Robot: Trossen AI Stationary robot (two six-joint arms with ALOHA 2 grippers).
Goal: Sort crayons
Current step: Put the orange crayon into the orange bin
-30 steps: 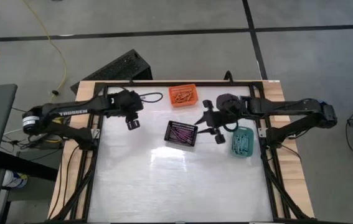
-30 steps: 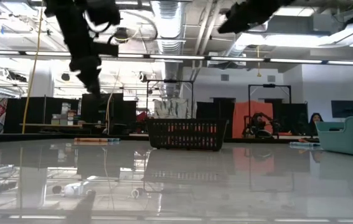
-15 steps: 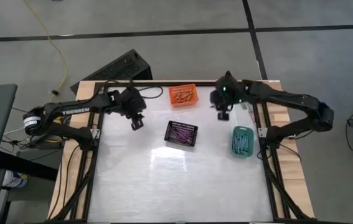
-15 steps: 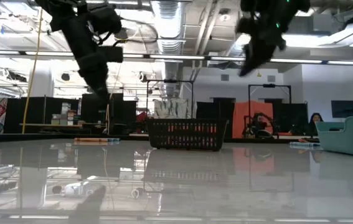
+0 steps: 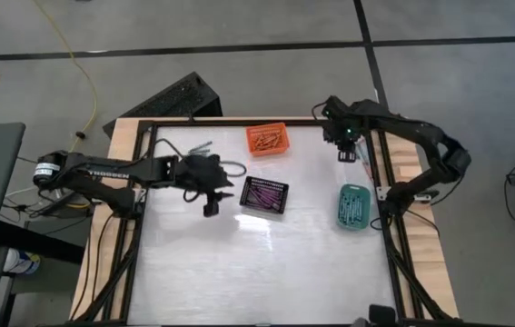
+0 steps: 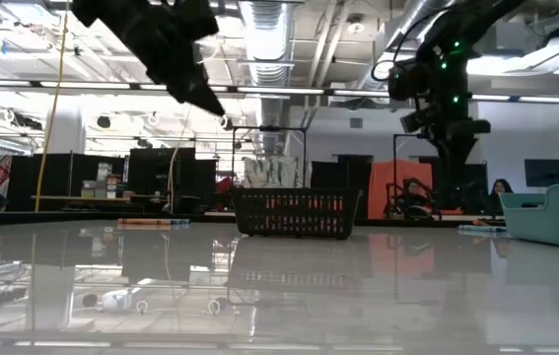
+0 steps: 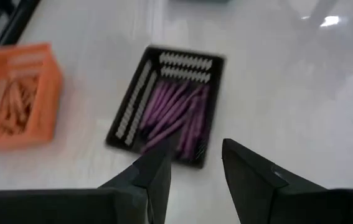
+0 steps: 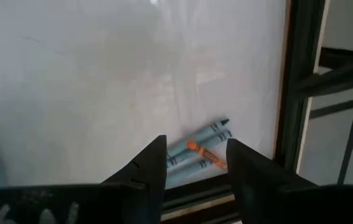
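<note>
Beside the table's right rail (image 8: 291, 93), loose crayons (image 8: 201, 149) lie.

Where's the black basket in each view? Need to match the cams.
High: black basket at table centre, just right of the left gripper.
Low: mid-frame on the far tabletop.
Left wrist: ahead of the open fingers, purple crayons inside it.
Right wrist: not in it.
Shared landmark: orange basket.

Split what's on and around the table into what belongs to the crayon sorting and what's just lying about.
Job: orange basket of orange crayons; black basket of purple crayons; teal basket; loose crayons by the table's frame.

Lying about: black box; yellow cable on the floor.
</note>
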